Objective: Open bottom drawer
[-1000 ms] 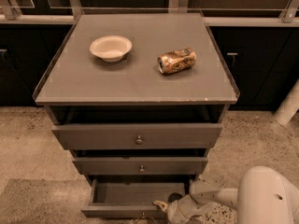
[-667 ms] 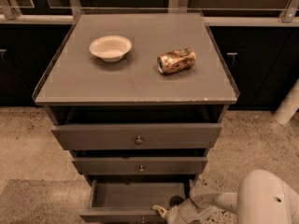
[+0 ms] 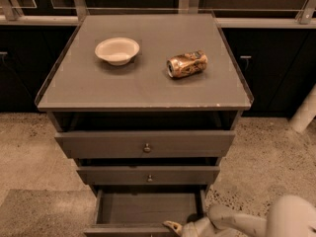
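Observation:
The bottom drawer (image 3: 148, 209) of the grey cabinet stands pulled out, its empty inside showing and its front at the frame's lower edge. Its knob is hidden. My gripper (image 3: 174, 227) is at the top edge of that drawer's front, right of centre, with my white arm (image 3: 247, 221) reaching in from the lower right. The middle drawer (image 3: 148, 175) and the top drawer (image 3: 145, 143) are above, each with a small round knob.
On the cabinet top (image 3: 143, 88) lie a white bowl (image 3: 117, 50) and a crushed brown can (image 3: 186, 64) on its side. Dark cabinets stand behind. Speckled floor lies on both sides, and a white pole (image 3: 303, 111) stands at right.
The bottom drawer has slid further out toward the camera, showing more of its inside. My gripper and arm have moved back with the drawer's front.

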`<state>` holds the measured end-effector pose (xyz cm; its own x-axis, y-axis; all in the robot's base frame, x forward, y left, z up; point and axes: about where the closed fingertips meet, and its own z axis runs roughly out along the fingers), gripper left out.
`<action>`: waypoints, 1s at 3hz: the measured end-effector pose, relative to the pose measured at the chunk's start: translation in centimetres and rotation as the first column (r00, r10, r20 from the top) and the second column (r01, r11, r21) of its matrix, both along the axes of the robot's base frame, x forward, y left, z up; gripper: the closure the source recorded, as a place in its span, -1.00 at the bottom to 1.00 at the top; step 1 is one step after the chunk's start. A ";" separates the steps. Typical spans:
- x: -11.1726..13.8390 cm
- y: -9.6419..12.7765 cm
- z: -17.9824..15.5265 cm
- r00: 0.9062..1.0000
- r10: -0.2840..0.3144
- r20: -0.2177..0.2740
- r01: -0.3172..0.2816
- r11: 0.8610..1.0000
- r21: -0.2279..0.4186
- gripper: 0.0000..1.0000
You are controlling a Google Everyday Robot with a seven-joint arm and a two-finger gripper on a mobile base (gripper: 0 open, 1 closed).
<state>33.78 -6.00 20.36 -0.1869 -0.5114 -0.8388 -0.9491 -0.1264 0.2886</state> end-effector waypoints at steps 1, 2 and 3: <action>3.1 0.7 1.3 0.951 -0.304 0.048 0.289 0.936 0.202 -1.00; 3.7 -0.9 2.7 0.908 -0.416 0.045 0.391 0.882 0.264 -1.00; 3.6 -1.0 2.5 0.910 -0.413 0.045 0.389 0.884 0.258 -1.00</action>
